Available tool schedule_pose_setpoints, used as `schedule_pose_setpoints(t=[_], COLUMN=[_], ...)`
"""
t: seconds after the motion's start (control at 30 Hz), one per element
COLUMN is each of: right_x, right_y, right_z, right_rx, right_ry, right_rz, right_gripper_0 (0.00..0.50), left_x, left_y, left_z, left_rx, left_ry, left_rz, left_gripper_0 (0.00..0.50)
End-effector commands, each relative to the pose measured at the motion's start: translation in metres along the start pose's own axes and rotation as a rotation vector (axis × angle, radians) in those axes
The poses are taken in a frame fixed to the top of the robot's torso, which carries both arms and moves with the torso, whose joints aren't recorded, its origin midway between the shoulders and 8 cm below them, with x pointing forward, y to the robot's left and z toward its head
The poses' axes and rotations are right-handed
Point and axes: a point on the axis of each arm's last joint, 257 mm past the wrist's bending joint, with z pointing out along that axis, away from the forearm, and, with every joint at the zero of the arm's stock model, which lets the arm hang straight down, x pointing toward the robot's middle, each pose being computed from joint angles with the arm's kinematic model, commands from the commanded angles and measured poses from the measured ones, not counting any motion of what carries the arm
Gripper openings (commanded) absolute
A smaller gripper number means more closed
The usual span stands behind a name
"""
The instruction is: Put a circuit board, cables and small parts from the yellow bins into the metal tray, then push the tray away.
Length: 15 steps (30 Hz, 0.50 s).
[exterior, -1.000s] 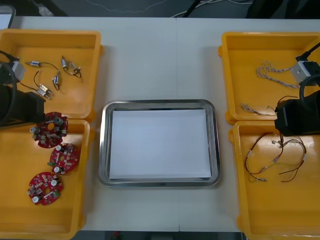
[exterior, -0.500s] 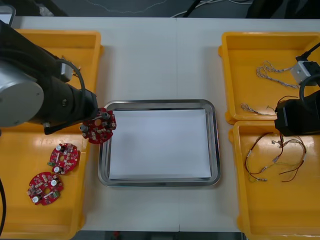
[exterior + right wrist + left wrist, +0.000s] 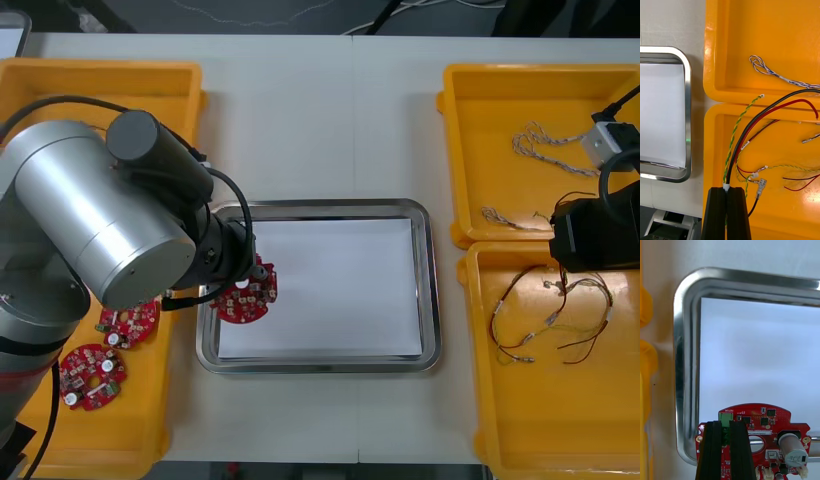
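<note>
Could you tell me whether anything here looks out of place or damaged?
Nothing stands out. The left gripper holds a red circuit board above the middle of the left side of the metal tray; the right gripper is shut on cables over the near right yellow bin.

There are three round red circuit boards: a first board (image 3: 246, 294) pinched in the left gripper (image 3: 725, 423), and a second board (image 3: 132, 322) and a third board (image 3: 90, 375) out to its side. One metal tray (image 3: 320, 206) lies beneath that gripper. There are four yellow bins (image 3: 455, 100), two beside each gripper. Just past the right gripper (image 3: 727, 189) lie two twisted blue and white cables, one cable (image 3: 545, 143) farther off than the other cable (image 3: 502, 216). The red and yellow cables (image 3: 767, 112) under the right gripper are too tangled to count.
</note>
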Motion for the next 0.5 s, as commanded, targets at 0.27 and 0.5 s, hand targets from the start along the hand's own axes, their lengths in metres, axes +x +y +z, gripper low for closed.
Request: schedule_pose_setpoints(t=[0.27,0.5], right_x=[-0.008,-0.008], right_y=[-0.005,-0.005], right_z=[-0.007,-0.007], right_rx=[0.035,0.035], right_ry=[-0.020,-0.020], right_rz=[-0.003,-0.003], right_gripper_0=[0.000,0.000], left_x=[0.000,0.005], left_y=[-0.014,-0.019], left_z=[0.030,0.043], left_rx=[-0.028,0.000], left_ry=[-0.006,-0.006], left_rz=[0.041,0.038], left_gripper_0=[0.000,0.000])
